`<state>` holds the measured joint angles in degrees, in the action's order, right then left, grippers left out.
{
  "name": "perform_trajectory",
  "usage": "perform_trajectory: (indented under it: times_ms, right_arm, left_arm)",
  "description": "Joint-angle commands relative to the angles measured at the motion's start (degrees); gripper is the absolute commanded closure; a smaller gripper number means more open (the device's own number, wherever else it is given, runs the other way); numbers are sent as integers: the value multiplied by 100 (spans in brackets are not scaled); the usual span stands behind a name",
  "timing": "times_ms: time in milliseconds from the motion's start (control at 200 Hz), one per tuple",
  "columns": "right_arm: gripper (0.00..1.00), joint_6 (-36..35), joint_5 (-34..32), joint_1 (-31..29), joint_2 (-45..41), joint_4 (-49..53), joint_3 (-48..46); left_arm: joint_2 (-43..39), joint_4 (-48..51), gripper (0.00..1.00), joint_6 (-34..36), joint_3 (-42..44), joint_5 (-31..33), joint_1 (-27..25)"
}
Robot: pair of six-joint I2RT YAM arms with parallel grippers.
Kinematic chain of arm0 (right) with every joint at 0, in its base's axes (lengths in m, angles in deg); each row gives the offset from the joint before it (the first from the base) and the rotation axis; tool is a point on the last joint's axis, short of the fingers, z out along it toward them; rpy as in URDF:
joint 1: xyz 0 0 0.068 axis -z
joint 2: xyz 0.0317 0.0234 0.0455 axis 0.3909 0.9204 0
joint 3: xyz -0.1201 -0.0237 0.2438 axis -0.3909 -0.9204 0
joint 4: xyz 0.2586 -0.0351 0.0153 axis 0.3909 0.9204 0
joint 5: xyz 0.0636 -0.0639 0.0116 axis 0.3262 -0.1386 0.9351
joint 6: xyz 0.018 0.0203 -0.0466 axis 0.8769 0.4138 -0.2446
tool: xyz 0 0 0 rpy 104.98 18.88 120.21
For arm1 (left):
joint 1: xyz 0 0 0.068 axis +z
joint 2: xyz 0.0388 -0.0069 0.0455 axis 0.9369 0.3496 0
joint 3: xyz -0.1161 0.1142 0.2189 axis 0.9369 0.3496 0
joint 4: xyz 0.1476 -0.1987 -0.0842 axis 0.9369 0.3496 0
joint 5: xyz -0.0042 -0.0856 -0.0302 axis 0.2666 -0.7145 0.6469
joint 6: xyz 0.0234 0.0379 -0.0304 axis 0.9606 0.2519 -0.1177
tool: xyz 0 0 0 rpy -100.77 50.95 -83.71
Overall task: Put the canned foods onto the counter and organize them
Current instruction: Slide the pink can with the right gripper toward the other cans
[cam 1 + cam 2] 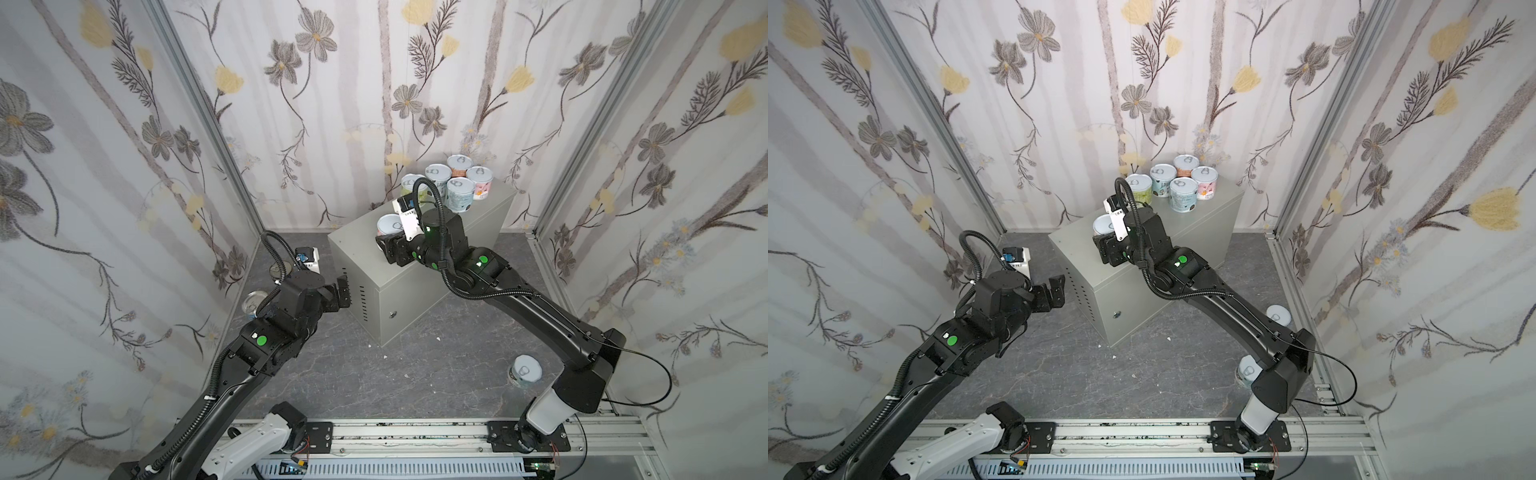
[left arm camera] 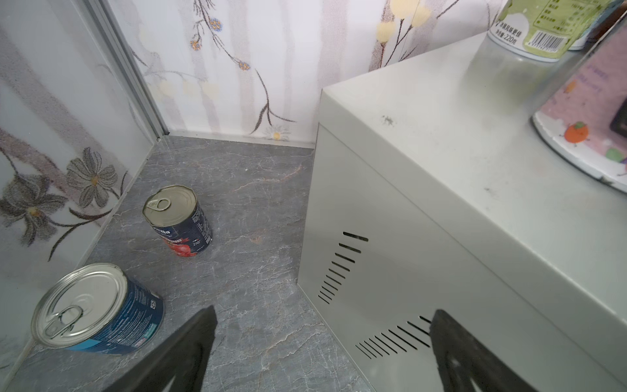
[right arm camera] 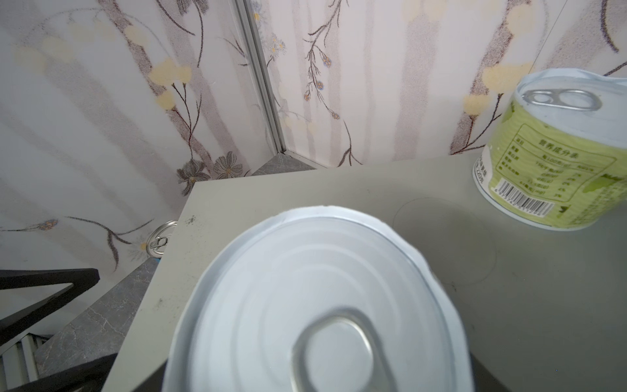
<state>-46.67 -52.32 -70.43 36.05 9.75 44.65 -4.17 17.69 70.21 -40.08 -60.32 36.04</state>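
- Nearest the viewer, an aluminium rail (image 1: pixel 415 432) runs across the front of the walled booth and carries both arm bases.
- Beyond it, the counter (image 1: pixel 357 249), a grey-beige metal cabinet, stands on the dark marbled floor (image 1: pixel 353 374).
- At the counter's near end, the right gripper (image 1: pixel 390 249) is up against a pink-labelled can (image 1: pixel 386 224). The can's white lid fills the right wrist view and hides the fingers, which are just closing on it.
- Beside the counter's vented end hangs the left gripper (image 2: pixel 324 309), fingers spread wide and holding nothing.
- At the counter's far end, five short cans (image 1: pixel 459 195) stand upright in a tight cluster. The green can (image 3: pixel 549 169) is the nearest of them to the pink one, with bare counter between.
- On the floor by the left wall stand a blue can (image 2: pixel 98 305) and a navy-red can (image 2: pixel 178 220), both upright.
- One short can (image 1: pixel 525 371) waits on the floor by the right arm's base, and another (image 1: pixel 1278 312) is half hidden behind that arm.
- The step in hand looks like settling the pink can with the group. To do it well:
  - keep the can upright;
  - bring it just beside the green can without nudging the cluster;
  - set its base flat, well in from the edge;
  - let go only once it stands still.
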Motion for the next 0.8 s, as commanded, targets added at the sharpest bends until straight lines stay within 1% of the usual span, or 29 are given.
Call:
perform_trajectory:
  times_ms: [0,130,140,155,265,485,794]
  right_arm:
    - [28,-10,-77,5,6,-197,42]
    - [31,-23,-81,5,-54,-217,37]
    - [32,-25,-77,136,-60,-221,41]
    - [33,-19,-73,180,-64,-221,42]
    - [40,4,13,300,-115,-238,33]
    - [41,-22,42,494,-212,-230,33]
    - [40,-114,139,1014,-322,-211,148]
  left_arm:
    - [60,-291,0,90,-89,-148,58]
    - [164,-341,0,93,-153,-248,89]
    - [179,-345,0,93,-164,-255,89]
    - [195,-351,0,99,-175,-268,95]
    - [308,-399,0,99,-246,-349,98]
    - [515,-498,0,141,-348,-409,109]
    - [688,-624,0,196,-397,-427,142]
